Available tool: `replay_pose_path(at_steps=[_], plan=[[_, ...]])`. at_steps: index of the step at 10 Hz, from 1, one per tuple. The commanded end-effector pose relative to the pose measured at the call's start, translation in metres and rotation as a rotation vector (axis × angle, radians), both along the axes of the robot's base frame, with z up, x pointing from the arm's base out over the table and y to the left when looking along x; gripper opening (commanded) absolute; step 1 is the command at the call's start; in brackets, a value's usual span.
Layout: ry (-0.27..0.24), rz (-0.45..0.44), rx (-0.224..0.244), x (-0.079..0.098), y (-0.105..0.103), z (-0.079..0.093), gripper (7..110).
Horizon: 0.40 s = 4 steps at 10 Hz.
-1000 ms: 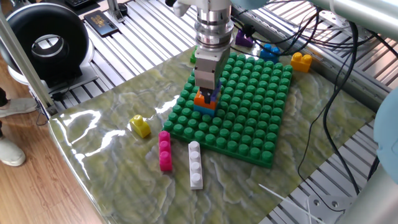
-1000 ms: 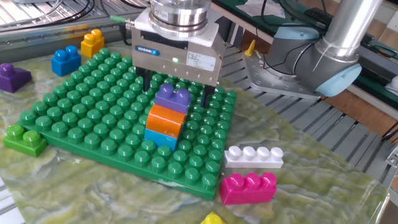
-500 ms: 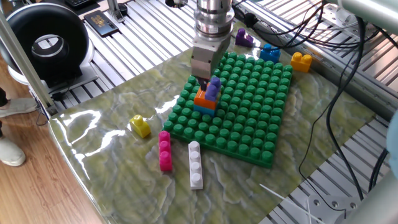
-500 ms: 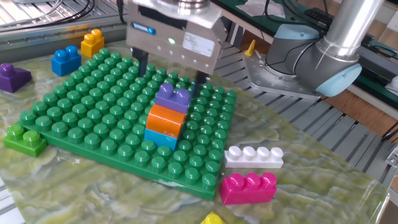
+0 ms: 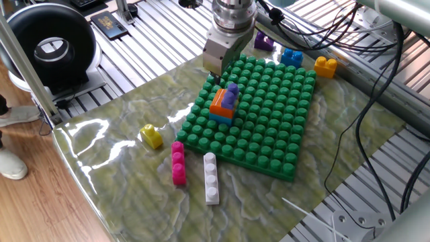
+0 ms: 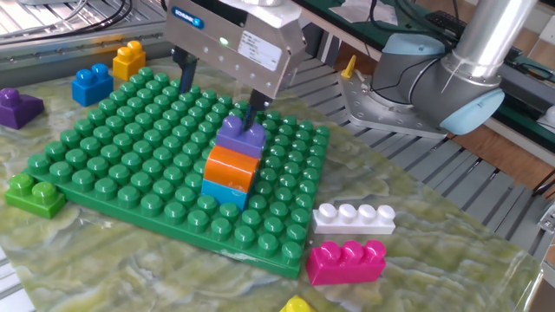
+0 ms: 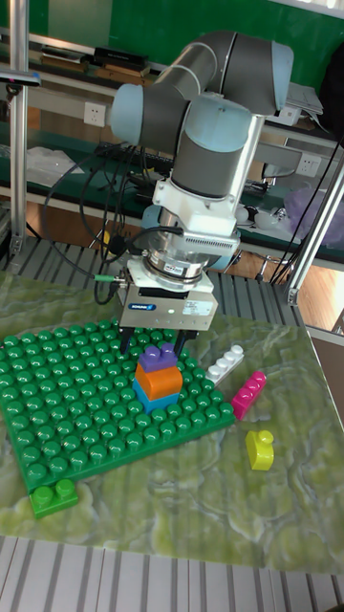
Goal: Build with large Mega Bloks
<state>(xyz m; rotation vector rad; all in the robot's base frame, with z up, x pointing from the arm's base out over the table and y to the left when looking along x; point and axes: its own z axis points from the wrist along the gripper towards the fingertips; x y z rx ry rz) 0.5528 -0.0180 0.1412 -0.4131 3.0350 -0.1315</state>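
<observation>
A stack of three Mega Bloks stands on the green baseplate [image 6: 104, 182]: a purple brick [image 6: 240, 136] on an orange brick [image 6: 231, 166] on a light blue brick [image 6: 224, 192]. The same stack [image 5: 223, 104] shows near the plate's left edge, and again in the tall view [image 7: 159, 378]. My gripper [image 6: 217, 94] hangs open just above and behind the stack, holding nothing; it also shows from the other side [image 5: 216, 72] and from the front [image 7: 157, 340]. Loose white [image 6: 354, 217], pink [image 6: 347, 261] and yellow [image 5: 152, 136] bricks lie on the mat beside the plate.
A small green brick [image 6: 35, 194] sits off one plate corner. Purple [image 6: 17, 107], blue [image 6: 91, 84] and orange-yellow [image 6: 128, 59] bricks lie beyond the plate's far edge. Cables and metal table rails surround the mat; the arm's base [image 6: 408, 78] stands to the right.
My gripper has lifted off the stack and drifted up and back, leaving the purple brick on top of the orange one. The bricks have not moved.
</observation>
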Motion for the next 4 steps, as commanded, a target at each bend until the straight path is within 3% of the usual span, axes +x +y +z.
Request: replay_pose_path(at_steps=[1,4], plan=[[-0.021,-0.040,0.009,0.0096,-0.0049,-0.0007,7],[-0.017,-0.047,0.020,0.0108,-0.0037,-0.0023,7]])
